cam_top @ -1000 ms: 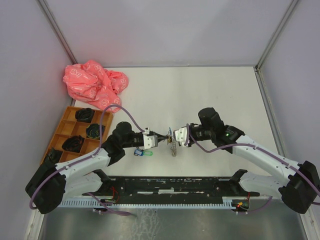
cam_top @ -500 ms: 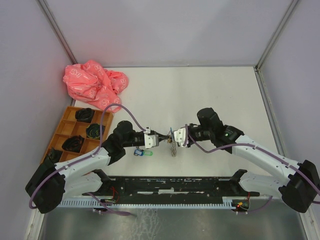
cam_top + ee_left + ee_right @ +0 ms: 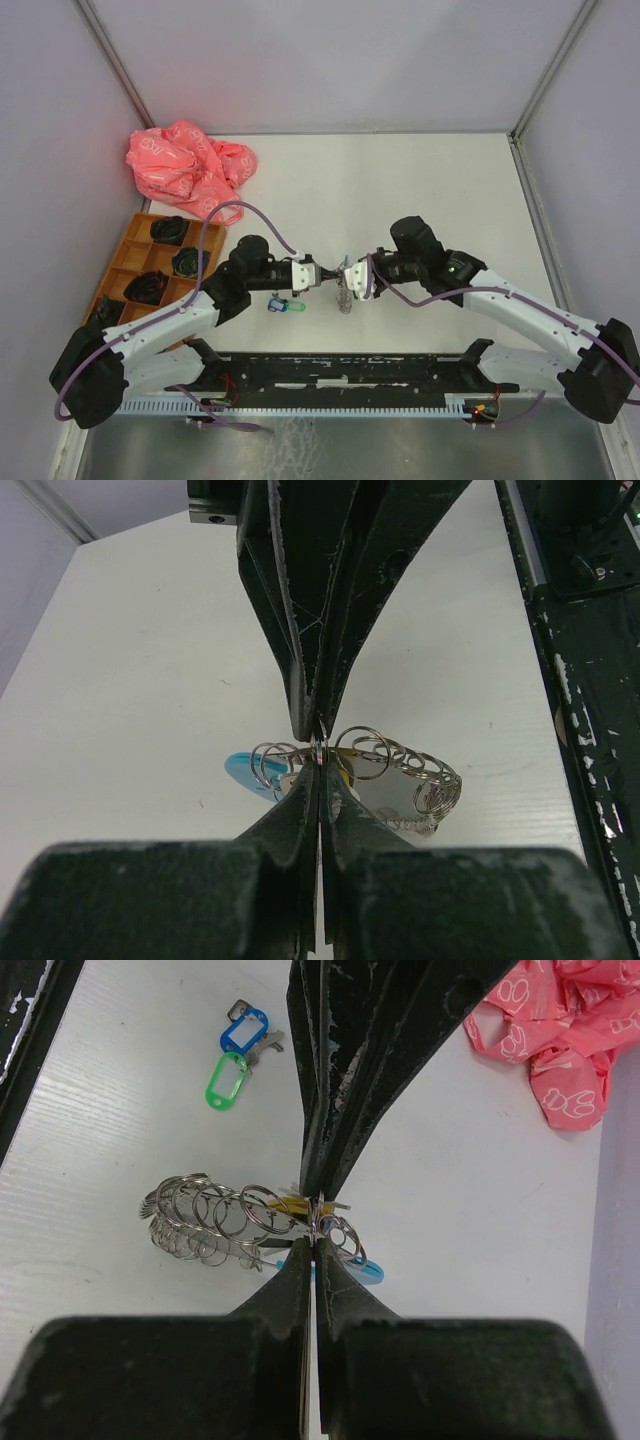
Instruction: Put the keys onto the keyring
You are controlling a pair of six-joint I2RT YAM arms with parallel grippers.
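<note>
The keyring (image 3: 346, 298) is a chain of silver split rings (image 3: 405, 768) with a light-blue piece (image 3: 243, 773), hanging above the table. My left gripper (image 3: 328, 272) and right gripper (image 3: 346, 275) meet tip to tip over it. In the left wrist view my left gripper (image 3: 318, 766) is shut on one ring. The right gripper (image 3: 314, 1241) is shut on the ring chain (image 3: 205, 1215) from the opposite side. A yellow tag (image 3: 285, 1203) shows behind the pinch point, its key hidden. Two keys, one with a blue tag (image 3: 243, 1033) and one with a green tag (image 3: 226, 1081), lie on the table (image 3: 284, 306).
A crumpled pink bag (image 3: 190, 168) lies at the back left. A wooden compartment tray (image 3: 130, 262) with dark items stands at the left. The black rail (image 3: 350, 375) runs along the near edge. Grey walls close the sides.
My left gripper has moved slightly right, still meeting the right gripper, which shifted slightly left. Both stay shut.
</note>
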